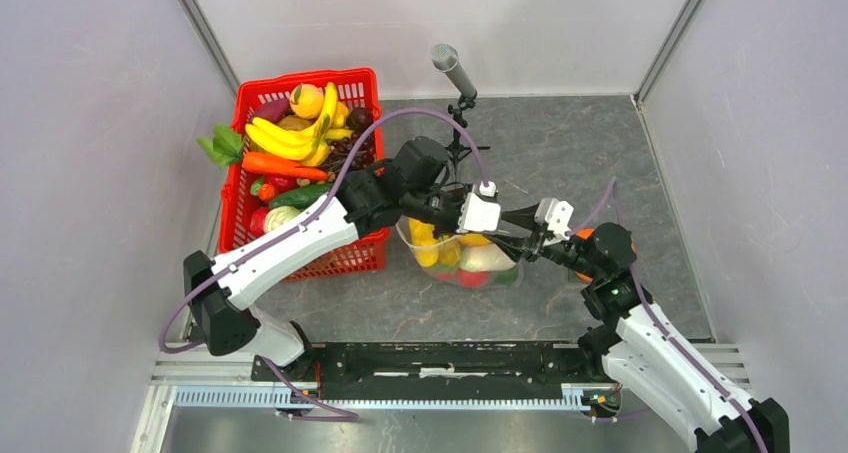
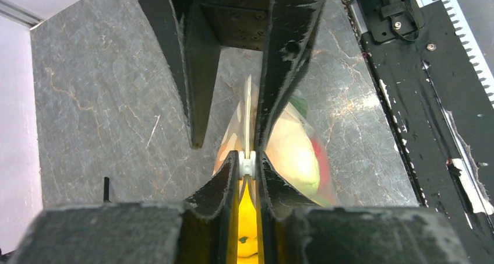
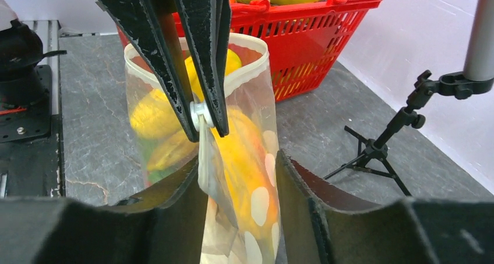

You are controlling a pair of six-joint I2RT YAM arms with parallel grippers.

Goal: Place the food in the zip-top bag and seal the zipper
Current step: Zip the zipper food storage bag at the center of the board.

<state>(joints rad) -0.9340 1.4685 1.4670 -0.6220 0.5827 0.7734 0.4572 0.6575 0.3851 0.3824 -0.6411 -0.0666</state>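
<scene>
Bag (image 1: 470, 268) sits on the grey surface (image 1: 600, 153), just beyond the arm bases and near the middle, with yellow, white and red food (image 1: 432, 245) showing through its dotted film. Both arms meet above it at its raised mouth.

The right gripper (image 3: 237, 159) comes in from the right. It is spread wide, with the bag's edge hanging loose between its fingers and nothing clamped.

Just past it, the left gripper (image 2: 249, 165) is pinched tight on the zipper (image 3: 200, 109). The zipper's long axis runs from the right gripper, through this pinch, and on toward the red basket (image 1: 345, 261). Between the two grippers the strip looks flat and pressed together. Beyond the pinch, on the basket side, the mouth gapes in an open loop.

By this reading, sealing depends on a slide along that line toward the basket. The left gripper is already on the strip, and the right gripper is placed to hold the nearer end.

Farther back, the basket holds more bananas and vegetables.
</scene>
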